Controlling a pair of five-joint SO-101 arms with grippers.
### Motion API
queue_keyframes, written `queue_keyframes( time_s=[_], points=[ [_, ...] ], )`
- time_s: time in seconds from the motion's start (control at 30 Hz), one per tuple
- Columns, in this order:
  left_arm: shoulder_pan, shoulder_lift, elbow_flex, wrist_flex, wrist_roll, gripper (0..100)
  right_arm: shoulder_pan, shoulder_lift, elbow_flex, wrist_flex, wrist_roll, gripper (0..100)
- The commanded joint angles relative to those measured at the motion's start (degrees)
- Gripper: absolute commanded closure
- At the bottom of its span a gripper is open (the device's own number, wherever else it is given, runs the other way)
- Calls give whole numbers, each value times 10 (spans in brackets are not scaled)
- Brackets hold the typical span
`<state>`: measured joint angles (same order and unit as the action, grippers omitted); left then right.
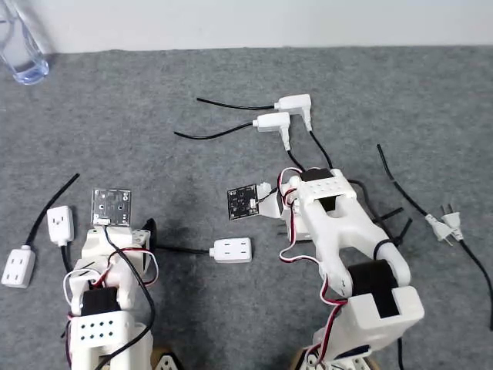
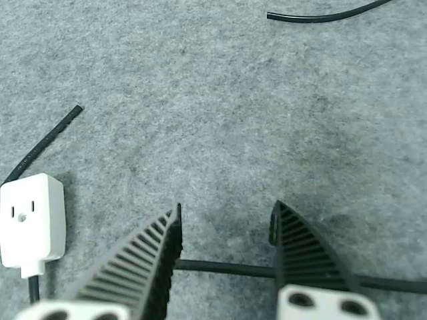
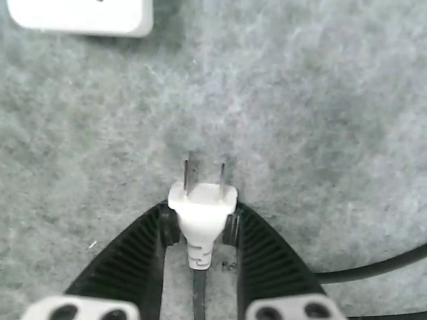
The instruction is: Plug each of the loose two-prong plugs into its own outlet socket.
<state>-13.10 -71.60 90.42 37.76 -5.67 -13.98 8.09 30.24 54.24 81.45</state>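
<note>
The right gripper (image 3: 200,225) is clamped on a plug (image 3: 200,210), its prongs pointing away from the fingers over the grey mat (image 3: 320,120). The left gripper (image 2: 227,217) is spread wide, and a black cord (image 2: 220,268) crosses between its fingers. Seen from above, a socket (image 1: 232,249) lies at the right arm's 9 o'clock. A second socket (image 1: 60,224) lies at the left gripper's 9 and a third socket (image 1: 17,267) at its 8. A loose plug (image 1: 445,223) lies at the mat's 3 o'clock. Two more sockets, each with a plug (image 1: 273,121) already in it, lie toward 12.
</note>
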Motion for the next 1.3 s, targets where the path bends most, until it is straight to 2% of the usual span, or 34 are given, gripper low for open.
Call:
queue_keyframes(
  time_s=[0.0, 0.1, 0.37, 0.43, 0.53, 0.67, 0.77, 0.9, 1.07, 1.17, 1.27],
  points=[
    [6, -6, -4, -12, -5, 797, -4, -7, -3, -13, -24, 989],
    [30, -6, -5, -8, -24, 798, -16, -41, -5, 7, -60, 989],
    [107, -6, -5, -8, -25, 793, -46, -224, -41, 213, -113, 989],
    [118, -6, -4, -42, 11, 793, -55, -262, -41, 243, -127, 989],
    [122, -6, -4, -100, 134, 793, -68, -304, -40, 265, -165, 989],
    [124, -6, -3, -135, 295, 793, -92, -345, -39, 252, -269, 989],
    [157, -6, 9, -137, 345, 793, -124, -356, -39, 235, -331, 989],
    [229, -6, 30, -137, 365, 793, -142, -347, -23, 167, -394, 989],
    [328, -7, 29, -148, 365, 793, -142, -308, -18, 116, -398, 989],
    [340, -7, 23, -186, 364, 793, -138, -285, -20, 97, -397, 989],
    [323, -7, 24, -215, 364, 793, -135, -273, -20, 87, -396, 989]
  ],
)
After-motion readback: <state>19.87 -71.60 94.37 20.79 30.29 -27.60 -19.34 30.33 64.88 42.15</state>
